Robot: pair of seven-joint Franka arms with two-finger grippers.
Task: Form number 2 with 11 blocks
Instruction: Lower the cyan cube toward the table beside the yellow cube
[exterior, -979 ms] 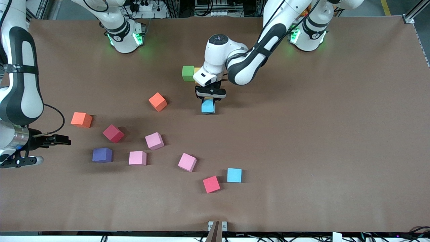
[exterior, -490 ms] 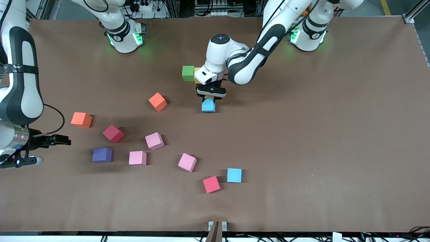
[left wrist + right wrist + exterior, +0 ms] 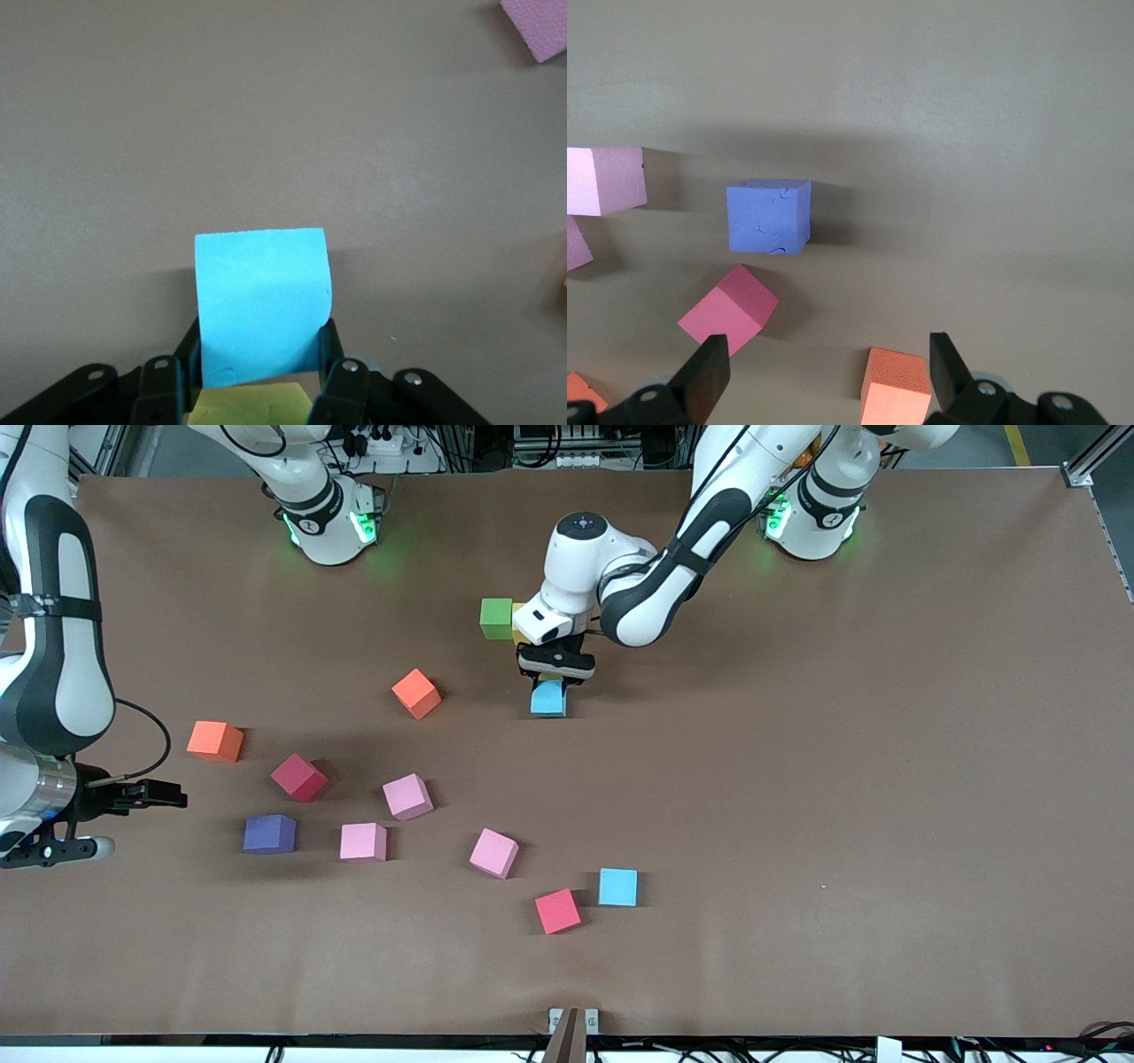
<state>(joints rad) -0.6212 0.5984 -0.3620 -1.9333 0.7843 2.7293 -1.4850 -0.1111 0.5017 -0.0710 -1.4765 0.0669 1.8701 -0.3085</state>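
The left gripper (image 3: 551, 684) is clamped on a light blue block (image 3: 549, 699), its fingers (image 3: 332, 372) pressed against two sides, with a yellow block (image 3: 252, 405) just beside it. At ten o'clock from that cube on the table (image 3: 886, 779) sits a green block (image 3: 496, 617) — the start of the figure. The right gripper (image 3: 133, 793) waits with jaws spread wide over the right arm's end of the table, above a purple block (image 3: 768, 217), a red one (image 3: 728, 312) and an orange one (image 3: 899, 387). Pink blocks (image 3: 407, 795) lie scattered nearer the camera.
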